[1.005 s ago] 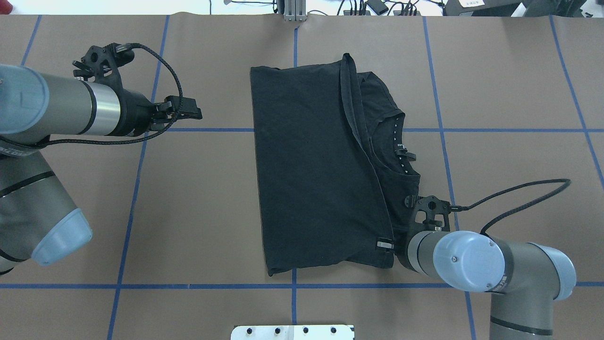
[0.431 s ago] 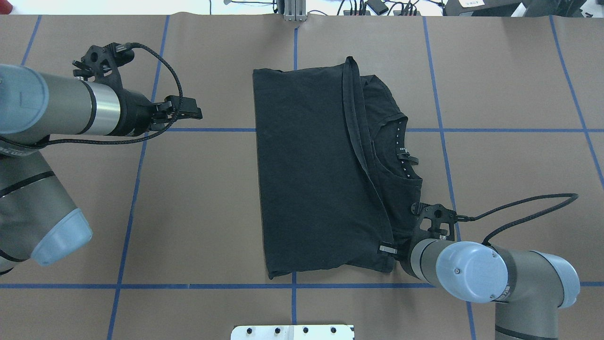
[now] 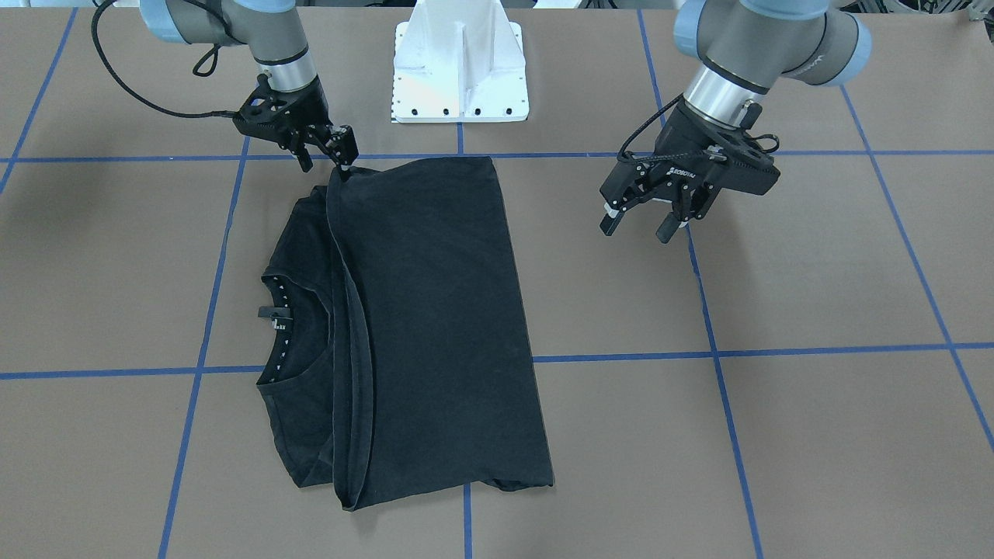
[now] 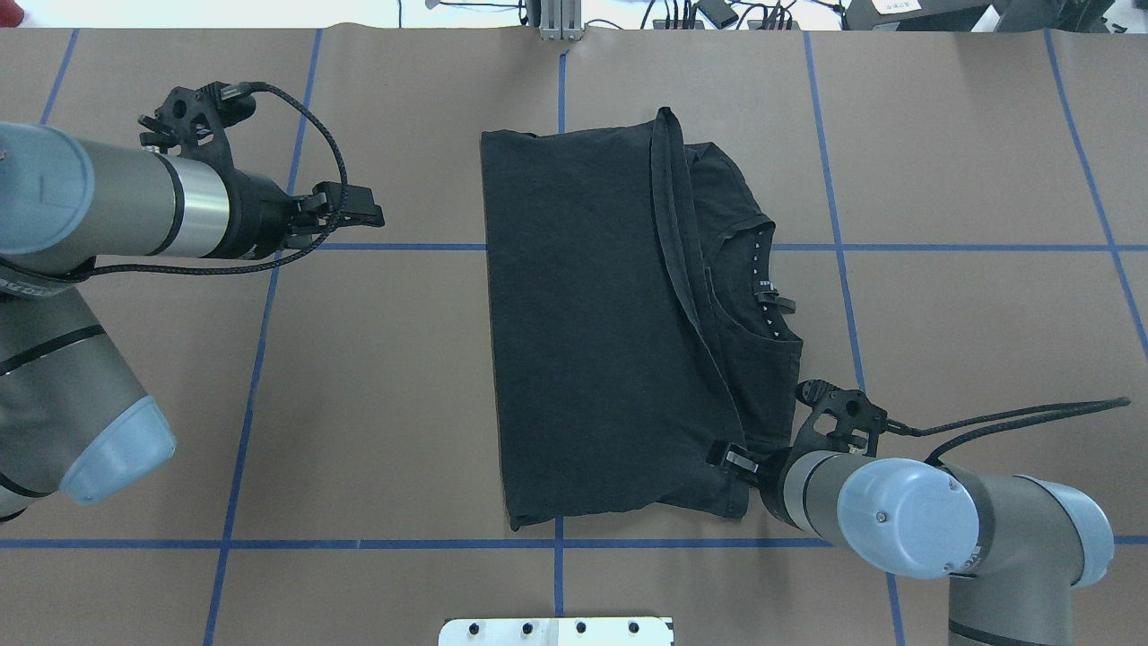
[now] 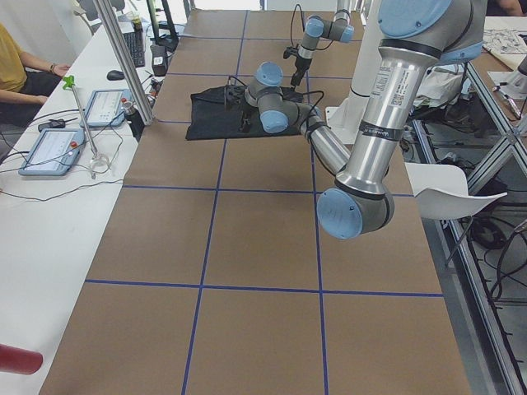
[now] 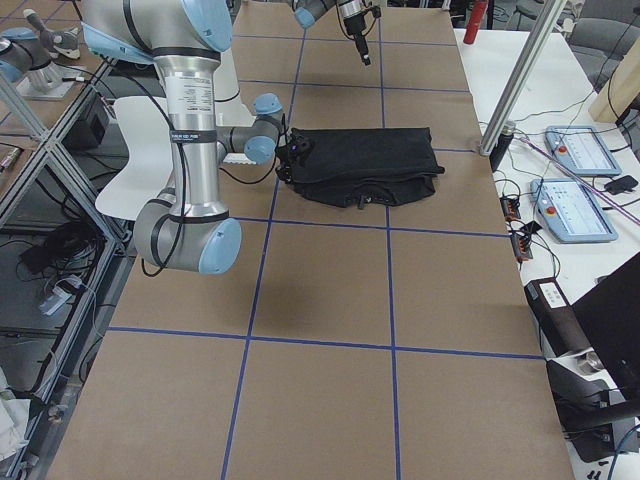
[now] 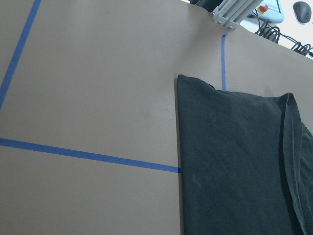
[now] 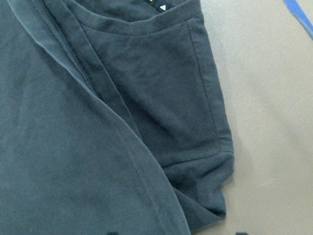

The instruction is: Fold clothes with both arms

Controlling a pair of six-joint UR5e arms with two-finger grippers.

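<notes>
I am watching the black short-sleeved T-shirt [image 4: 592, 323], which is lying already folded once on the brown paper-covered worktop [image 4: 377, 404]. Its long axis is running straight away from the robot's base, and its dotted inner collar [image 4: 762, 287] is showing on the robot's right side. The right hand [image 3: 326, 159] is sitting at the shirt's near right corner, just where the folded-over hem edge is meeting the sleeve. Its fingers are standing apart and are not gripping any cloth that I can see, and its wrist view is looking straight down on that sleeve and hem. The left hand [image 3: 638, 225] is hovering with its fingers apart too, well clear of the shirt's left edge, with bare worktop between them. So the garment is lying directly under the right hand and off to the side of the left one, and the right arm is by far the nearer. I am judging that any next fold is turning on that long edge: the right hand is placed to take the near corner, while the left must travel in first.
</notes>
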